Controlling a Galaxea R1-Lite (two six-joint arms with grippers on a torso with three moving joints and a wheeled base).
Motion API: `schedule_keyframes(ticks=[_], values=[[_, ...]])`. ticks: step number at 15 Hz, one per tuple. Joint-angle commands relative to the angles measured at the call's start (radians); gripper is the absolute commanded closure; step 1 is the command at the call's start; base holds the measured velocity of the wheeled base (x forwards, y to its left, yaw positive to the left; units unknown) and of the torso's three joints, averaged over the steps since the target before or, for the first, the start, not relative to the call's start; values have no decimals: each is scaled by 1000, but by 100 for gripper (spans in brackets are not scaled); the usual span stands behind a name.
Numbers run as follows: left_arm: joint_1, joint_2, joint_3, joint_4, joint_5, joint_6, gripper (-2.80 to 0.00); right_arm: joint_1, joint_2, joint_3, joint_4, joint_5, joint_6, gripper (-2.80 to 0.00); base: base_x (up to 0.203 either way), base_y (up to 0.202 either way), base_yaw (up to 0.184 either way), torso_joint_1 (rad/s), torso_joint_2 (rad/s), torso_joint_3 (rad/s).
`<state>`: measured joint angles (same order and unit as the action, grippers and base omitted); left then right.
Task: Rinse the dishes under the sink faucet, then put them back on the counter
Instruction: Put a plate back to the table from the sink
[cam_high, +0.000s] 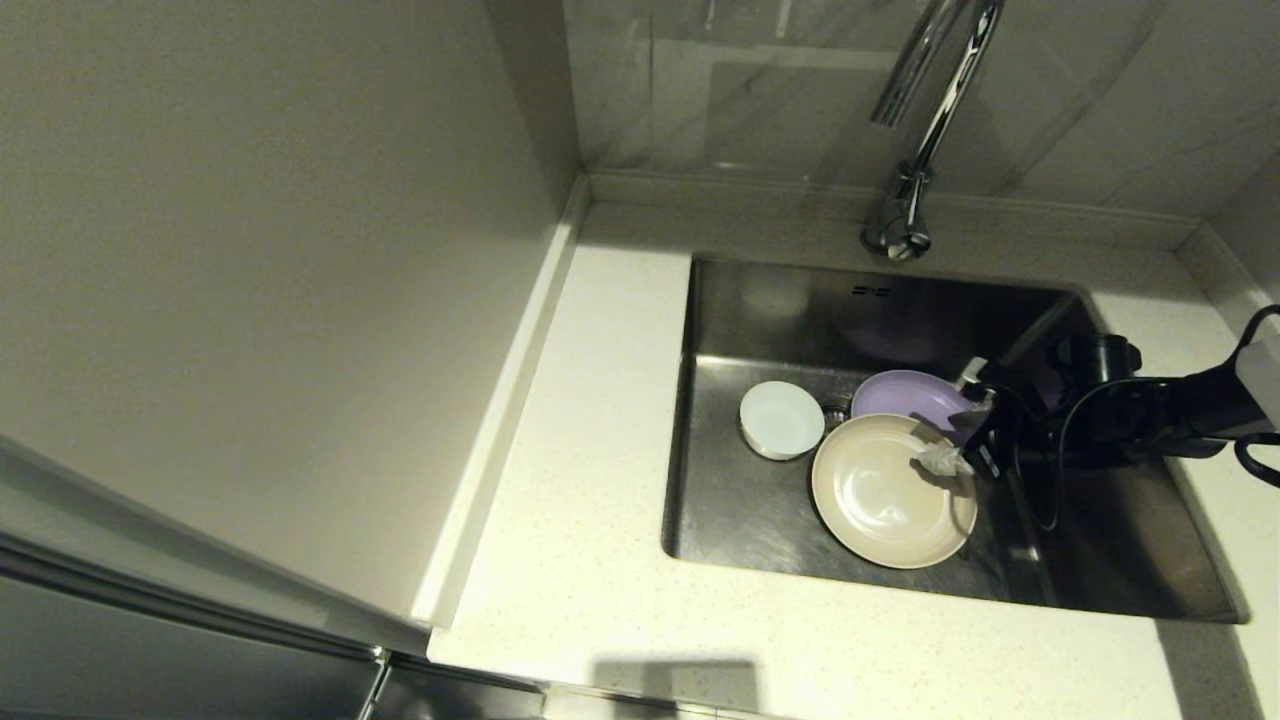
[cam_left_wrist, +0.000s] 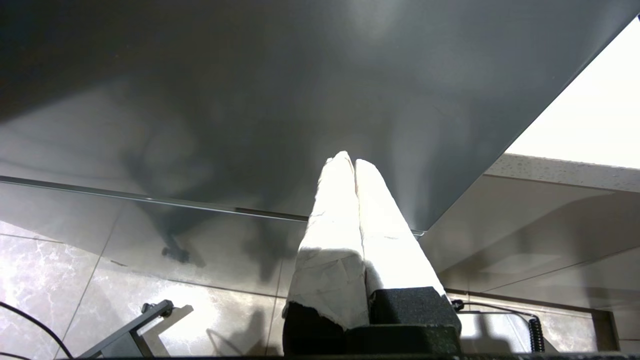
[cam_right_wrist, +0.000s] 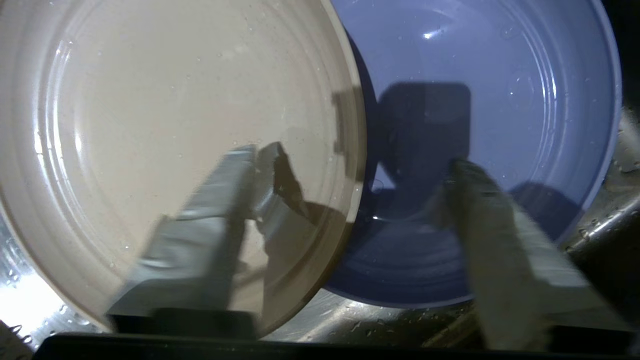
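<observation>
All three dishes lie in the steel sink (cam_high: 760, 520). The small white bowl (cam_high: 781, 419) sits left of the drain. The beige plate (cam_high: 885, 492) (cam_right_wrist: 165, 140) overlaps the lavender plate (cam_high: 908, 396) (cam_right_wrist: 480, 100) behind it. My right gripper (cam_high: 958, 440) (cam_right_wrist: 350, 170) is low in the sink, open, one finger over the beige plate, the other over the lavender one, straddling the beige plate's right rim. The chrome faucet (cam_high: 925, 120) stands behind the sink; no water is visible. My left gripper (cam_left_wrist: 348, 162) is shut, empty, parked below the counter (cam_high: 590, 470), out of the head view.
The sink's right wall (cam_high: 1190, 520) lies close under my right arm. The counter runs along the left and front of the sink, with a raised back edge (cam_high: 760, 190) and a wall panel (cam_high: 250, 250) on the left.
</observation>
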<state>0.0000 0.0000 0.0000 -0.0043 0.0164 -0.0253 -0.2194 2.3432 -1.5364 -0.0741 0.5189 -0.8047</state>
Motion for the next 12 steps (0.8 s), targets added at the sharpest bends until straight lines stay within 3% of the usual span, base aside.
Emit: schedule_keyframes(ticks=[1, 12], values=[[-1, -3, 0, 0, 0, 0, 0, 2, 14, -4, -1, -4, -5, 0, 0, 0, 0, 0, 0, 0], [0, -4, 0, 0, 0, -1, 0, -5, 4, -55, -3, -13, 22, 0, 0, 0, 0, 0, 0, 0]])
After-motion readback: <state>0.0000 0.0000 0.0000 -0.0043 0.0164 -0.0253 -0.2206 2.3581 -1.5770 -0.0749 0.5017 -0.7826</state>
